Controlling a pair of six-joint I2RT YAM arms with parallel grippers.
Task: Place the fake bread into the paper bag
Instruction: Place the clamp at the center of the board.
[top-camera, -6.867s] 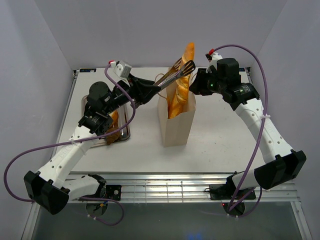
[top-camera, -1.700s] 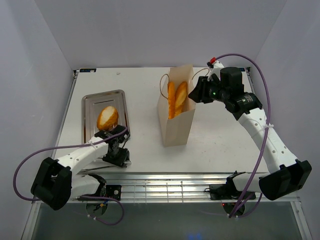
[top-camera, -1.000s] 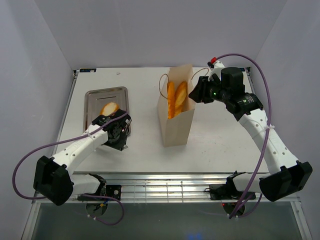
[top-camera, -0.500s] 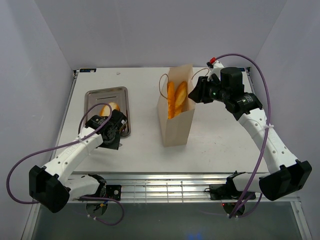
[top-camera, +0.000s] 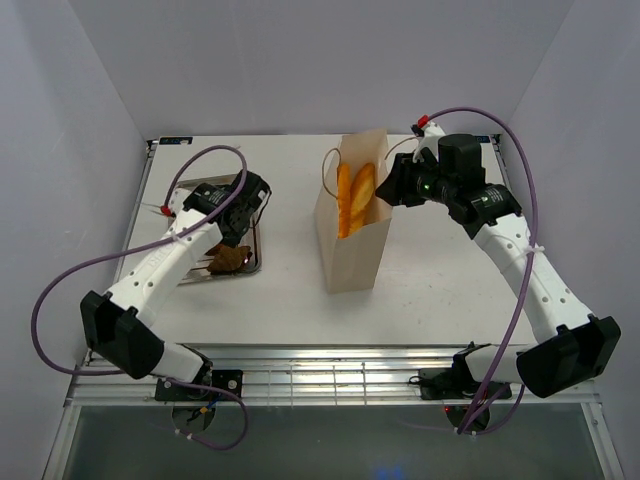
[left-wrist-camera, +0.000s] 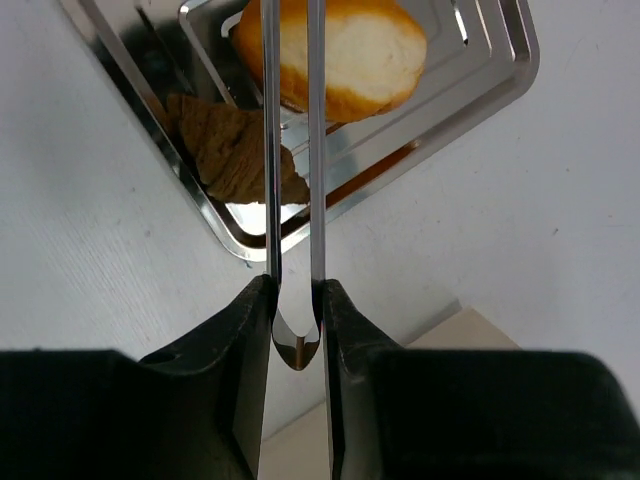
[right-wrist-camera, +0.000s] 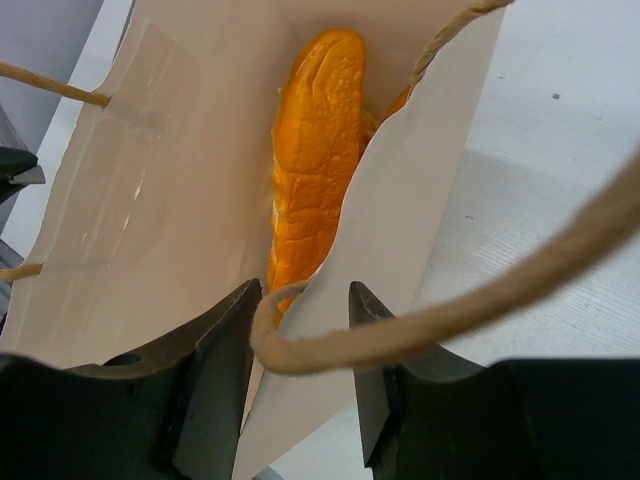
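Observation:
The paper bag (top-camera: 352, 250) stands upright mid-table, and two long pieces of fake bread (top-camera: 345, 198) stick up inside it. The same orange loaf (right-wrist-camera: 312, 150) fills the bag's mouth in the right wrist view. My right gripper (right-wrist-camera: 303, 296) is open, its fingers either side of the bag's right wall (right-wrist-camera: 380, 220), with a cord handle (right-wrist-camera: 470, 300) lying across them. My left gripper (left-wrist-camera: 295, 290) is shut on silver tongs (left-wrist-camera: 266, 150). Their blades reach out over an oval roll (left-wrist-camera: 350, 55) in the steel tray (left-wrist-camera: 480, 90).
The tray (top-camera: 258, 262) lies at the left of the table, under my left arm (top-camera: 165, 260). A brown croissant lies on the tray floor beside the roll. The bag's second cord handle (top-camera: 326, 172) loops off its left side.
My left arm has swung from the table's front edge up and over the tray, now covering the roll from above. The right arm and the bag have not moved.

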